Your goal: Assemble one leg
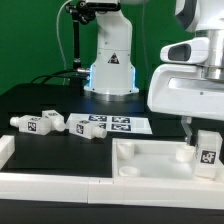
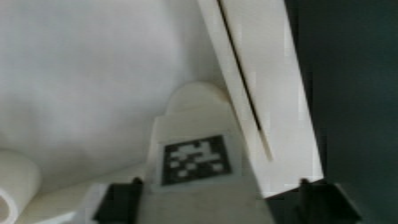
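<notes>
From the wrist view I see the leg (image 2: 199, 150) between my closing gripper (image 2: 221, 203) fingers (image 2: 123, 200), tag facing the camera, upright over the tabletop (image 1: 150, 160) at the exterior view's right, while two spare legs (image 1: 45, 123) lie farther back beside the marker board (image 1: 112, 126).

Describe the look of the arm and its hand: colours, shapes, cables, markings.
The arm in the exterior view is made of bulky, rounded, glossy white shells with a silver band between segments. Its hand ends in slim fingers that look dark. In the wrist view the fingertips are black, blocky and ribbed. Cables by the arm and a triangular warning sticker on it can be made out.
</notes>
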Tool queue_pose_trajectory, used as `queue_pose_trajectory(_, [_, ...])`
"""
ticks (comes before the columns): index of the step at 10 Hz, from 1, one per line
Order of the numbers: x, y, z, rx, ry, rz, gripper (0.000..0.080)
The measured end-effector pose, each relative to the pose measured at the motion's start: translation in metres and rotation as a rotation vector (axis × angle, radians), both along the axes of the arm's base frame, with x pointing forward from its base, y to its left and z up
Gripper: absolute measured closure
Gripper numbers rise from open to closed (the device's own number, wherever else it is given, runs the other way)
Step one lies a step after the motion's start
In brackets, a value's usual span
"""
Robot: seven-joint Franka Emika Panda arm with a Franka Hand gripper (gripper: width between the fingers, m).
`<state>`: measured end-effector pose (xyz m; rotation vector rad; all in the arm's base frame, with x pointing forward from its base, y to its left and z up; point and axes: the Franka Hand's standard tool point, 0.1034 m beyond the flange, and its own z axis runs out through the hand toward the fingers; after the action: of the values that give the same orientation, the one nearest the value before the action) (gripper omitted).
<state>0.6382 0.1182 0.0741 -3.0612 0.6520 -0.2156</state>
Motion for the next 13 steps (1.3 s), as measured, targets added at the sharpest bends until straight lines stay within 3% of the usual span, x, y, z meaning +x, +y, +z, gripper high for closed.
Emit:
queue_pose_trajectory(1, [-0.0001, -0.0007, -0.0002, 0.011, -0.001, -0.083, 0.0513])
queue_pose_trajectory(5, [0.0007, -0.0017, -0.0019, 0.067, 0.007, -0.611, 0.0512])
queue_pose_trajectory(8, [0.0023, -0.0027, -0.0031, 0.193, 0.031, -1.131, 0.0512])
queue_pose_trajectory(9, [0.0025, -0.0028, -0.0033, 0.216, 0.037, -1.222, 0.0512])
queue_pose_trajectory(11, [0.0025, -0.0029, -0.0033, 0.222, 0.037, -1.264, 0.0512])
queue_pose_trajectory(12, [0.0025, -0.003, -0.0033, 0.218, 0.037, -1.231, 0.0395])
queue_pose_trajectory(13, [0.0037, -0.003, -0.003, 0.211, 0.024, -1.156, 0.0395])
